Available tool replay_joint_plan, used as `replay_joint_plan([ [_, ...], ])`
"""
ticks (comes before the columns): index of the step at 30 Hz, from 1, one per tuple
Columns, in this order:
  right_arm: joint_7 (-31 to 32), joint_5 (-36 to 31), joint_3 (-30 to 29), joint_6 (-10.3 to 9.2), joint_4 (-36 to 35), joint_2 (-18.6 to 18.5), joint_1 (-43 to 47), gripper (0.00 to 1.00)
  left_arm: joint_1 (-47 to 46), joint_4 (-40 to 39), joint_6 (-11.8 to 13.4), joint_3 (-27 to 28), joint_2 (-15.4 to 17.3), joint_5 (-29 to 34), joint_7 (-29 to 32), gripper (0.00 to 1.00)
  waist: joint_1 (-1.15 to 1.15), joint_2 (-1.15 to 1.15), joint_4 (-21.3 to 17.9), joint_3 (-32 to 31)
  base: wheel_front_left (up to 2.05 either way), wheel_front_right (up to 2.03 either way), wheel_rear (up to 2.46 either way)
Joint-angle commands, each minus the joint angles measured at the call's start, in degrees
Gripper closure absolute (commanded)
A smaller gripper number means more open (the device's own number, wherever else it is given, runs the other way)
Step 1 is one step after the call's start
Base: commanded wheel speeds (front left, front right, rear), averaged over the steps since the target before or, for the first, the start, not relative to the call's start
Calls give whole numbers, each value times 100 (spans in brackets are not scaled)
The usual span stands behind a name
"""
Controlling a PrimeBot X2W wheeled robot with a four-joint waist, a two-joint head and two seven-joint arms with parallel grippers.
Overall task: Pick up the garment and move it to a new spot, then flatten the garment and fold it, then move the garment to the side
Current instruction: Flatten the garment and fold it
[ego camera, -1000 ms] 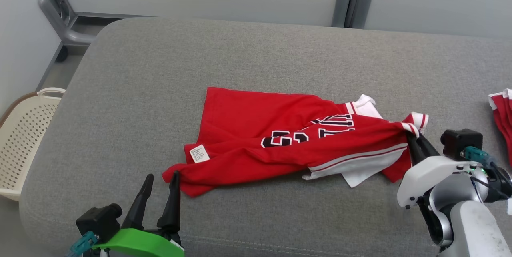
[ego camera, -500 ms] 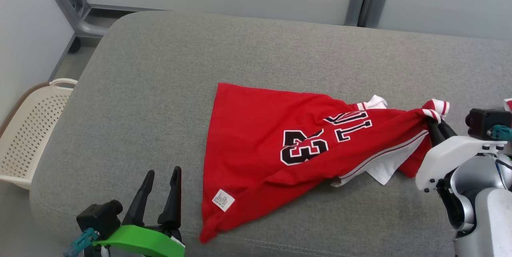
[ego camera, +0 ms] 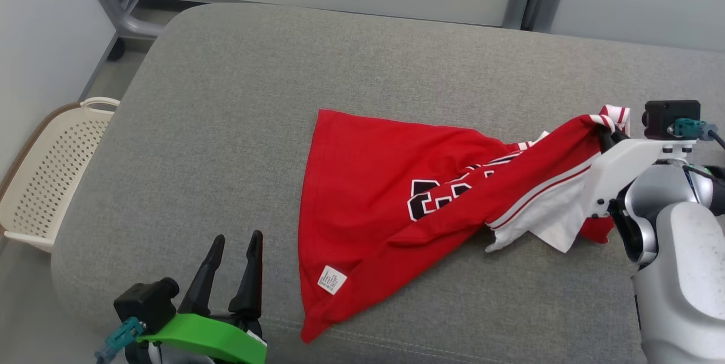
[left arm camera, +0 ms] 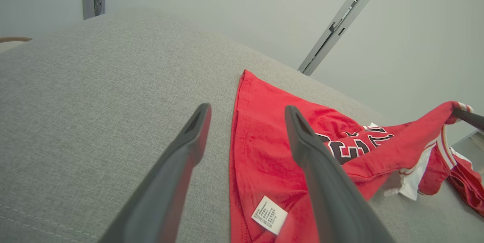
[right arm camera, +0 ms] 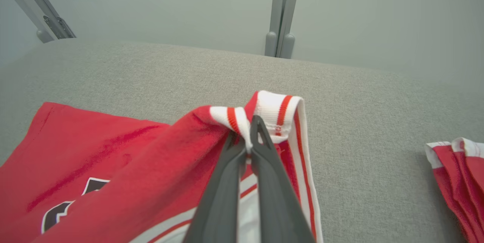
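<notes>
Above grey cushion (ego camera: 226, 98), right tool (right arm camera: 246, 137) clamps garment (ego camera: 368, 183); left tool (ego camera: 237, 236) gapes empty.

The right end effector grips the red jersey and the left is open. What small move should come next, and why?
Probably bring the left end effector right toward the near corner of the red jersey and pinch it. The right end effector is shut on the striped trim, while the left one stands open beside the cloth, touching nothing; two grips could stretch it flat.
</notes>
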Motion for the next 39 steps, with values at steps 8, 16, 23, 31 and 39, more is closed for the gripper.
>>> replay_joint_plan([
  [8,-484,-344,-164,-8,1267,-231,-811,0,-129,106,-65,-64,-42,56,-8,0,0,0,252,28,0,0,0],
  [16,-843,-315,244,-7,2208,-370,-1096,0,-99,129,-68,-75,-28,57,-13,0,0,0,310,17,0,0,0],
  [23,-1193,395,400,-9,2403,-325,-1012,0,8,98,1,-54,8,67,-19,0,0,0,199,-80,0,0,0],
  [31,-2110,1463,217,-8,1545,-19,-428,0,93,31,75,50,-4,25,-28,0,0,0,-68,-219,0,0,0],
  [39,-2718,2437,100,-5,668,178,482,0,158,3,143,177,-53,-23,-38,0,0,0,-259,-353,0,0,0],
])
